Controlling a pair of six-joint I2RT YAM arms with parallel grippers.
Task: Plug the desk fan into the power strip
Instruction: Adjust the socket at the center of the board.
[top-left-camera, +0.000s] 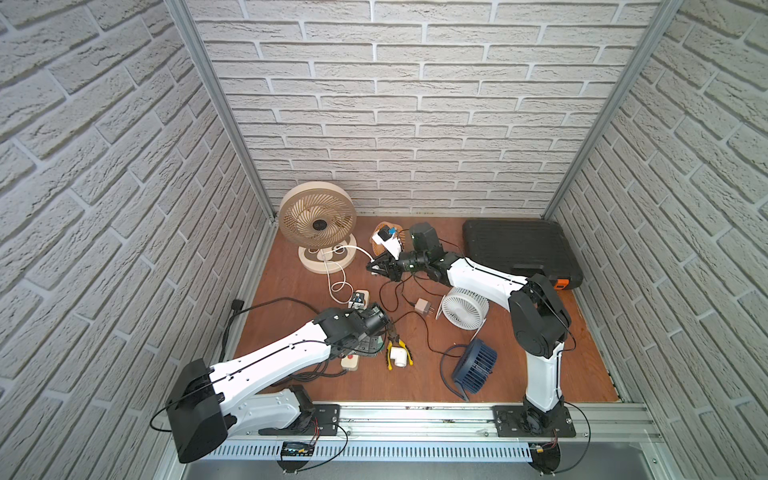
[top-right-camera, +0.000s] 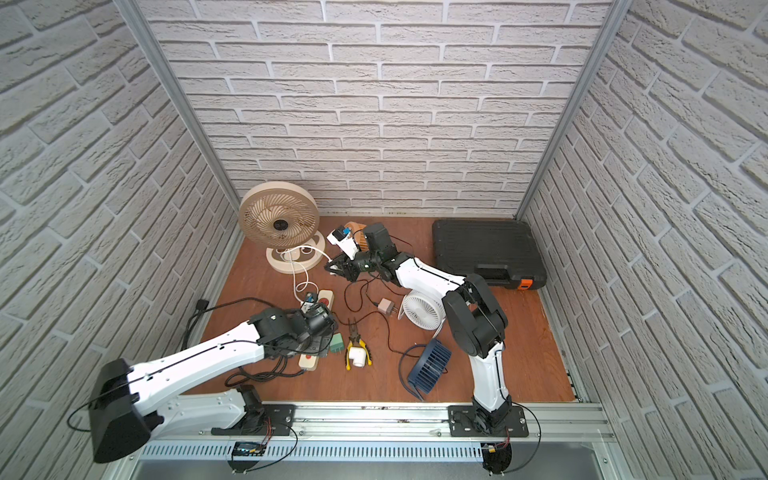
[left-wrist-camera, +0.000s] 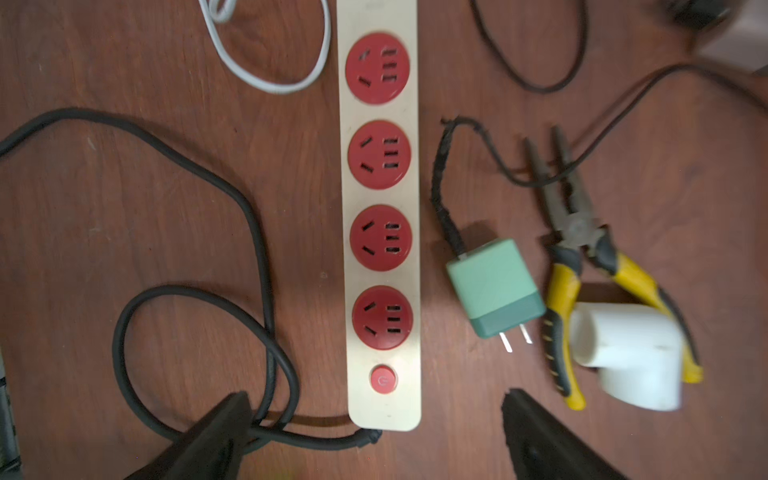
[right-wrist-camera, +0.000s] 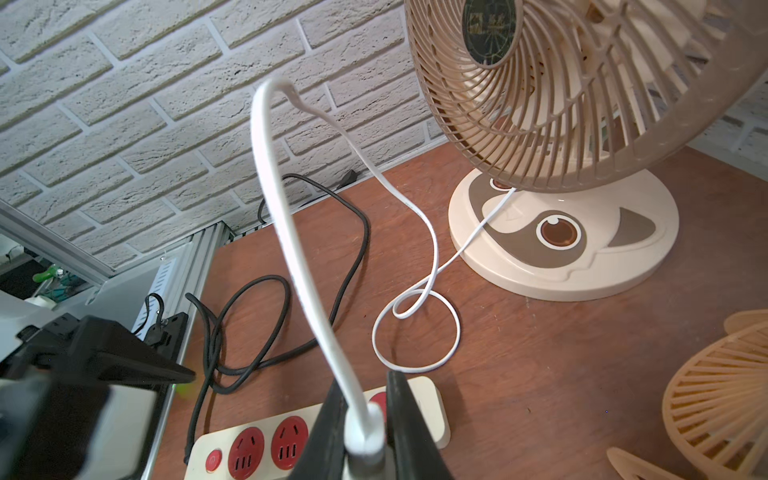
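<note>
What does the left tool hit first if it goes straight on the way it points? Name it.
Most likely the power strip: the open left tool points down at its switch end. Nothing shows in between, though the depth is hard to judge.

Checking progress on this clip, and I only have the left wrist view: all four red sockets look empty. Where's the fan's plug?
Observer: The right claw is shut on the white plug.
Operator: Whose plug is it?
Observer: Its white cable runs to the base of the beige desk fan.
Operator: Is it above the strip yet?
Observer: No. In a top view it hangs just past the far end of the power strip, toward the fan, not over a socket.
</note>
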